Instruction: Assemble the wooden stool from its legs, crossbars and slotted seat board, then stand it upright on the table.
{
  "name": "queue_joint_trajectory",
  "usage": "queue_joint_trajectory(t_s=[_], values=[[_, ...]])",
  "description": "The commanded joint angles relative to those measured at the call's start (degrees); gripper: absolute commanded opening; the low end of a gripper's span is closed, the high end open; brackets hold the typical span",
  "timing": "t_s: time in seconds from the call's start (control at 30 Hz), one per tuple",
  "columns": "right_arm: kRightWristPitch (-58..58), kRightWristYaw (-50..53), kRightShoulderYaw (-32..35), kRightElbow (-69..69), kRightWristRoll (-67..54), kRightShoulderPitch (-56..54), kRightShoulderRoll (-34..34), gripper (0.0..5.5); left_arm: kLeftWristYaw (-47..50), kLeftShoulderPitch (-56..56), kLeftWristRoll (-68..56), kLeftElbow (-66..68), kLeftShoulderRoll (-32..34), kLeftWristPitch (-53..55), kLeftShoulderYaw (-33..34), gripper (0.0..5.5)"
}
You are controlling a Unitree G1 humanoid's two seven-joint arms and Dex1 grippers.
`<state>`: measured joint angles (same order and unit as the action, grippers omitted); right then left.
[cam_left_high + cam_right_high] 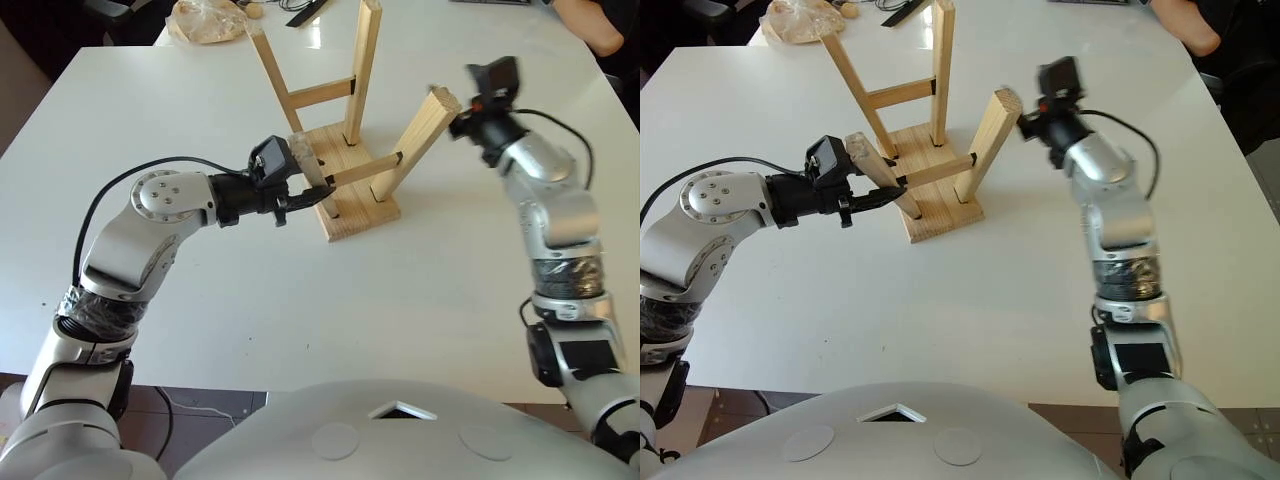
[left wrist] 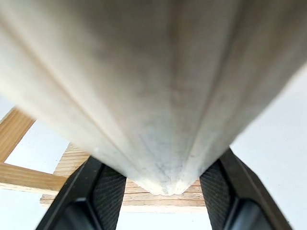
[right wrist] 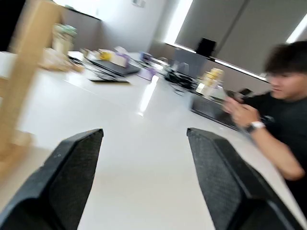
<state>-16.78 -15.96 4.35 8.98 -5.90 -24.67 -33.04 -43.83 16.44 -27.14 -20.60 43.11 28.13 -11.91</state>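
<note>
The wooden stool lies upside down on the white table [image 1: 300, 330], its slotted seat board [image 1: 360, 218] flat and its legs pointing up. Two back legs [image 1: 365, 60] are joined by a crossbar [image 1: 320, 95]. A front crossbar [image 1: 365, 172] links a leaning right leg [image 1: 420, 140] to a short-looking left leg [image 1: 868, 158]. My left gripper [image 1: 312, 193] is shut on that left leg [image 2: 153, 86], which sits between its dark fingers [image 2: 103, 191]. My right gripper [image 1: 462, 122] hovers by the right leg's top end, open, with nothing between its fingers [image 3: 72, 163].
A clear bag of bread [image 1: 205, 20] and dark cables lie at the table's far edge behind the stool. Bare tabletop stretches in front of the stool and to both sides.
</note>
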Motion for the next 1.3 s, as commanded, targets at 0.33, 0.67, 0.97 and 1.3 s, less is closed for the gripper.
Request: queue_joint_trajectory(t_s=[0.33,0.67,0.97,1.3], values=[[-28.6,4.9,-14.6,-34.3,-45.9,-4.1,34.9,3.22,-1.2,-1.5,2.0,4.3,-0.8,6.7,-3.4,2.04],[-26.8,1.4,-11.3,-25.2,-23.7,0.9,15.1,3.22,-1.2,-3.2,-6.2,-3.5,-2.0,10.1,1.0,2.04],[-16.3,1.3,-7.0,-16.2,-14.8,5.4,14.8,3.22,1.3,0.5,-12.7,-10.6,-9.0,12.6,5.3,3.65],[-8.0,4.2,1.8,-8.2,-13.8,0.6,18.8,3.22,9.4,-0.3,-10.0,-10.5,-20.6,13.6,-3.7,5.20]])
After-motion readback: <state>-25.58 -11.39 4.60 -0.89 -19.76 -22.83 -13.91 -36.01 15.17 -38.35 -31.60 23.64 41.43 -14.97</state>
